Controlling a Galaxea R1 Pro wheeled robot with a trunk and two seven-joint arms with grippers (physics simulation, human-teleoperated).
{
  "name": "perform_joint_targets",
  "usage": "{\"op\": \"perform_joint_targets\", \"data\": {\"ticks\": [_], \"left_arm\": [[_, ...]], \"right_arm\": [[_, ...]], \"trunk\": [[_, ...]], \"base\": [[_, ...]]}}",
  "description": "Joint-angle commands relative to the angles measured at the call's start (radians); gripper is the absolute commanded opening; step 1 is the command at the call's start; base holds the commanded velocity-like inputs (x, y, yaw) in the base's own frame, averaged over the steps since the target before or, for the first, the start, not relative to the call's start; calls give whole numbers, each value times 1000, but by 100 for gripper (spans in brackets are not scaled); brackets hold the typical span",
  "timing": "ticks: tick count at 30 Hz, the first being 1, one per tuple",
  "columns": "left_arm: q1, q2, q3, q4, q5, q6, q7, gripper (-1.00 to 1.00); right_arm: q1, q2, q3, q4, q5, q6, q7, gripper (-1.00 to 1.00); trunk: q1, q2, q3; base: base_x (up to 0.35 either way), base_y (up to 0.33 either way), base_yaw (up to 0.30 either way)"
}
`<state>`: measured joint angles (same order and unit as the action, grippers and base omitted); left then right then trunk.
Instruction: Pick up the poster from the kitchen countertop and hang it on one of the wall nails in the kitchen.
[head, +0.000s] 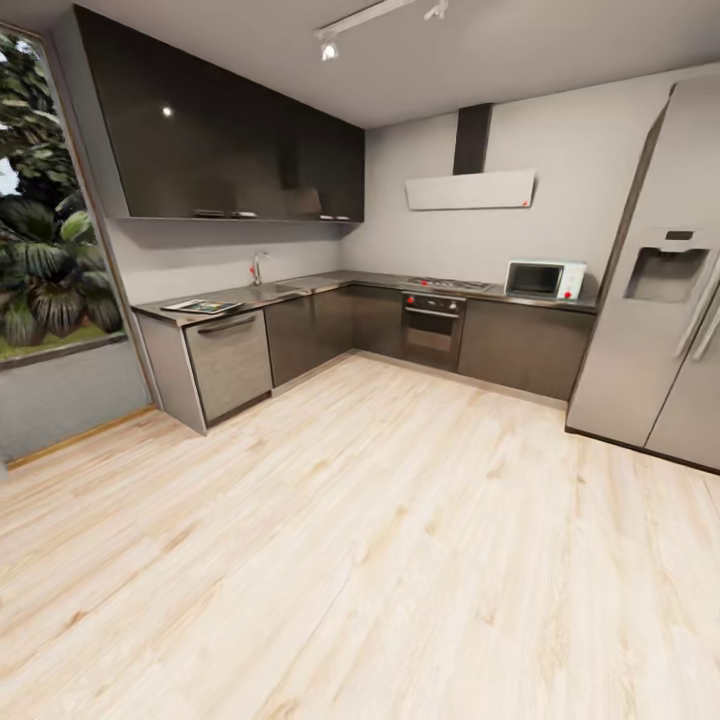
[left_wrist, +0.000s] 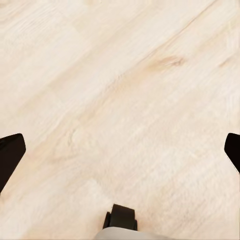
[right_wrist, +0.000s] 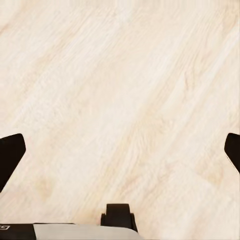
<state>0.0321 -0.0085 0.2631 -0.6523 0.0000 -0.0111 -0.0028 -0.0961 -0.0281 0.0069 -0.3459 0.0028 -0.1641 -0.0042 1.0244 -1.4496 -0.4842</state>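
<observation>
The flat rectangular dark-framed poster (head: 203, 306) lies at about ten o'clock in the head view, on the near end of the long L-shaped grey metal kitchen countertop (head: 330, 283) (its artwork too small to read). The left gripper (left_wrist: 120, 150) and the right gripper (right_wrist: 120, 150) both hang spread wide, pinching nothing, over the pale wooden plank floor (head: 380, 540).

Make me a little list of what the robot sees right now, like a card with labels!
place: kitchen, pale wood floor
poster: lying flat on the countertop, at its end by the window
sink tap: further along the countertop
oven: under the hob
microwave: on the countertop near the fridge
fridge: at the right
left pincer: open, over the floor
right pincer: open, over the floor
</observation>
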Motion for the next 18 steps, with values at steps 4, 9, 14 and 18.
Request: {"op": "perform_joint_targets", "data": {"ticks": [4,9,14,18], "left_arm": [[0,-1,2,-1,0,-1,0,100],[0,-1,3,-1,0,-1,0,100],[0,-1,3,-1,0,-1,0,100],[0,-1,3,-1,0,-1,0,100]], "right_arm": [[-1,0,1,1,0,-3,0,100],[-1,-1,1,1,0,-3,0,100],[-1,-2,1,2,0,-1,1,100],[-1,-3,1,3,0,-1,2,100]], "trunk": [[1,0,-3],[1,0,-5],[1,0,-5],[1,0,-6]], "base": [[340,0,278],[340,0,268],[340,0,99],[340,0,18]]}}
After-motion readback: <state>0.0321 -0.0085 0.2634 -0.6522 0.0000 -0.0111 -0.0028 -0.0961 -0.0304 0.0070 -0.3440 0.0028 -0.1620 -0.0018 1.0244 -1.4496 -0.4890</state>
